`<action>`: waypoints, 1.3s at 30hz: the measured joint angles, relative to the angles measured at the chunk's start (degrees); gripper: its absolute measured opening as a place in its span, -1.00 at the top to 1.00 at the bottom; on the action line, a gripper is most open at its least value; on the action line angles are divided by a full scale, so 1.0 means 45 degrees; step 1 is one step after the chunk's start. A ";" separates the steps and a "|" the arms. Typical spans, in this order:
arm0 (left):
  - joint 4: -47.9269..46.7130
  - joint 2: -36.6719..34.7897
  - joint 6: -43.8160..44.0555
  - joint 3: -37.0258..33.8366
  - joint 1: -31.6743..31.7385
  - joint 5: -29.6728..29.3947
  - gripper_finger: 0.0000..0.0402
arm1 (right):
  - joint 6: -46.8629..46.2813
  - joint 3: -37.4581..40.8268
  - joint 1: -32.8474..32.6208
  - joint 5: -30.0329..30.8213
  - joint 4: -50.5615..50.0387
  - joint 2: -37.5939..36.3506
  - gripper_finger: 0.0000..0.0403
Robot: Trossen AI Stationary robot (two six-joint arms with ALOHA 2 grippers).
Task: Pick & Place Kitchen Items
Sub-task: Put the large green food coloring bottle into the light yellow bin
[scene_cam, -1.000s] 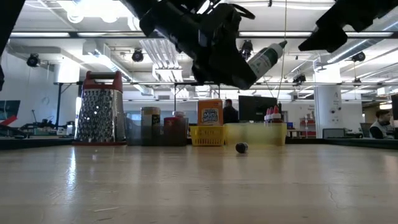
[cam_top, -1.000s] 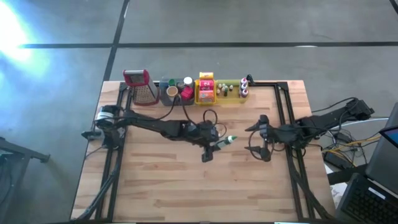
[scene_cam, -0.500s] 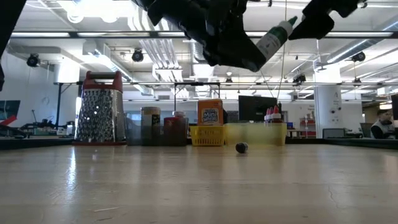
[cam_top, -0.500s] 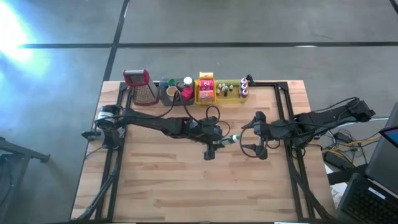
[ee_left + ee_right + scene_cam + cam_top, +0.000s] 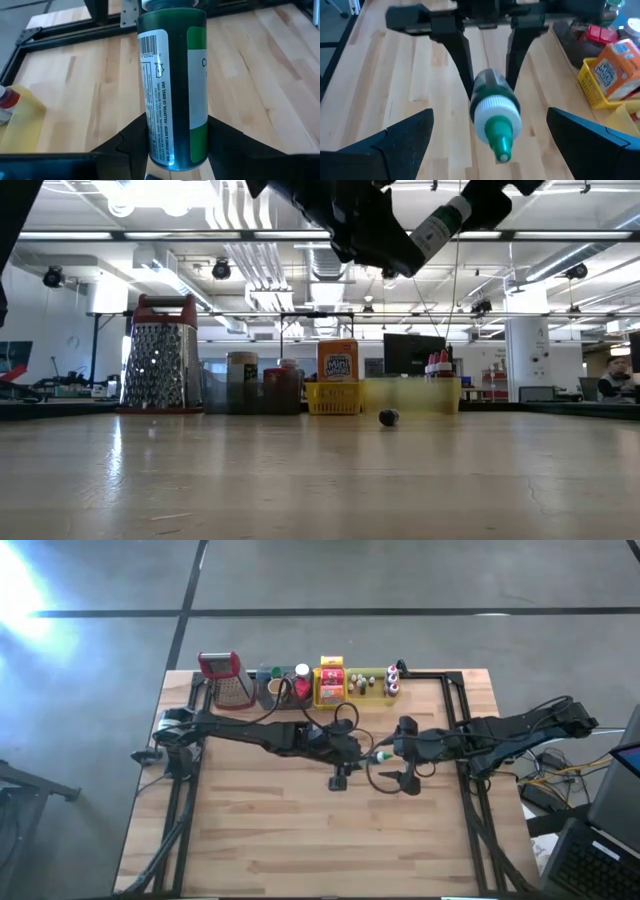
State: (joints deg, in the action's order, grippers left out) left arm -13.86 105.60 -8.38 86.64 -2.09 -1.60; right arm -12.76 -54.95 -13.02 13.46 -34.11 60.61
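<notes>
Above mid-table, the left gripper (image 5: 352, 753) clamps a green bottle (image 5: 378, 756) by its base, nozzle aimed at the right gripper (image 5: 398, 754), whose fingers gape either side, apparently not yet touching.

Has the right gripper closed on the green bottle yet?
No: the right gripper stands open on either side of the green bottle, which the left gripper holds.

Dark fingers (image 5: 385, 250) grip a tilted, apparently green-tipped bottle (image 5: 441, 225) overhead.

Grey floor (image 5: 400, 580) — bright ceiling lights (image 5: 150, 195), distant monitors (image 5: 405, 352)
</notes>
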 joint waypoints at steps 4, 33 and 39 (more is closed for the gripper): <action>-0.0398 0.0000 -0.0141 0.0179 0.0000 -0.0250 0.16 | 0.0181 -0.0405 -0.0001 0.0004 -0.0168 0.0178 -0.91; -0.0294 -0.0170 -0.0188 0.0188 0.0005 -0.0294 0.16 | 0.0652 -0.0623 0.0321 0.0013 -0.0476 0.0225 0.40; -0.0293 -0.0170 -0.0190 0.0183 0.0005 -0.0294 0.16 | 0.0739 -0.0623 0.0370 0.0004 -0.0472 0.0225 0.37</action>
State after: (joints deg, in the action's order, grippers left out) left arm -15.18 104.84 -9.23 87.46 -2.07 -2.92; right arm -9.43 -57.76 -11.35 13.47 -36.23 61.63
